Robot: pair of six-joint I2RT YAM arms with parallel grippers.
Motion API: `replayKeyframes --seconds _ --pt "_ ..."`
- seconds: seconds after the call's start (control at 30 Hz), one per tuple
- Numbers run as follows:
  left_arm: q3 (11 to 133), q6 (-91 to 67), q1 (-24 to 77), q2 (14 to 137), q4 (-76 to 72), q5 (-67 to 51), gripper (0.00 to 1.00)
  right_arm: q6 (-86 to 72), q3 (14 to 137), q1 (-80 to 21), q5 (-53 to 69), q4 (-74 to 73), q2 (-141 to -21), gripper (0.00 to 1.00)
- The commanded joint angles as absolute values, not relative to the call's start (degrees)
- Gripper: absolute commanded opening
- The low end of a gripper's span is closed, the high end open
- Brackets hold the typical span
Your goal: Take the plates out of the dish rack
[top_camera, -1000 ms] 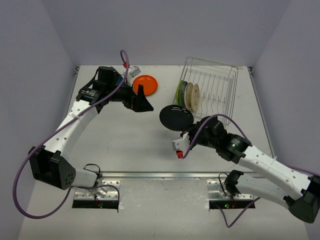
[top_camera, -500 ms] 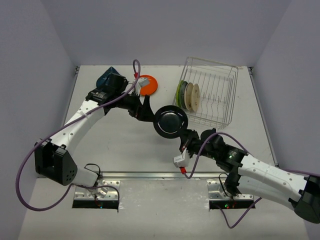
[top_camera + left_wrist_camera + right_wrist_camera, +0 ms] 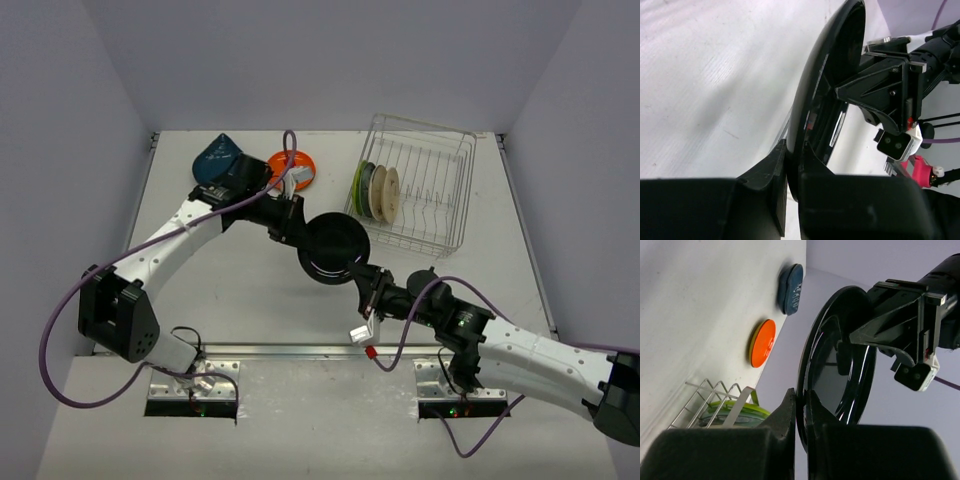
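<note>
Top external view: the black plate is held over the middle of the worktop by both arms. The left claw is clamped on its far-left rim, and the right claw on its near-right rim. At the far right corner, the dish rack holds a lime green plate and cream plates. An orange plate and a blue teardrop dish lie by the far edge.

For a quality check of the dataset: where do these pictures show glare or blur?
Top view: sharp, evenly lit, faint sheen on the black plate. Left wrist view: left fingers blurred, thin glare streaks on the plate. Right wrist view: bright reflections on the plate, right fingers soft.
</note>
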State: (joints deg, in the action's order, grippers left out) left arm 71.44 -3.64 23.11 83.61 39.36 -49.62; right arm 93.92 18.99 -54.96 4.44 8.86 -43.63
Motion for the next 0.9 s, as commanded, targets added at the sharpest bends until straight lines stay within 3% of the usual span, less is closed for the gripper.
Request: replayKeyframes --seconds 0.0,0.07,0.13,0.17,0.33,0.53,0.67,0.87 --pt "71.63 -2.94 18.56 83.06 33.81 -51.16 0.0 91.64 19.6 -55.28 3.95 12.83 -42.04 0.46" --pt "72.29 -3.63 16.05 83.71 33.1 -53.75 0.0 89.83 20.23 -55.36 2.15 12.26 -42.15 0.75" --pt "75.1 -4.3 12.23 85.45 32.9 -56.17 0.0 86.28 21.37 -55.29 -0.74 11.99 -42.41 0.96" --pt "75.49 -4.39 10.8 85.69 32.61 -56.51 0.0 84.7 21.85 -55.28 -1.78 11.7 -42.45 0.99" --pt "86.15 -5.42 6.07 91.1 28.54 -45.9 0.0 65.56 27.56 -55.15 -7.55 4.15 -41.66 0.99" --pt "96.12 -9.69 5.96 102.93 21.49 -28.83 0.0 31.04 38.82 -54.35 -13.4 -9.18 -45.72 0.99" --pt "105.24 -13.22 5.65 113.81 20.55 -26.72 0.0 13.14 42.61 -50.64 -10.38 -14.47 -47.28 0.99" --pt "115.91 -16.38 4.23 127.67 20.71 -29.79 0.0 -1.12 49.23 -45.57 -8.17 -20.42 -51.28 0.99"
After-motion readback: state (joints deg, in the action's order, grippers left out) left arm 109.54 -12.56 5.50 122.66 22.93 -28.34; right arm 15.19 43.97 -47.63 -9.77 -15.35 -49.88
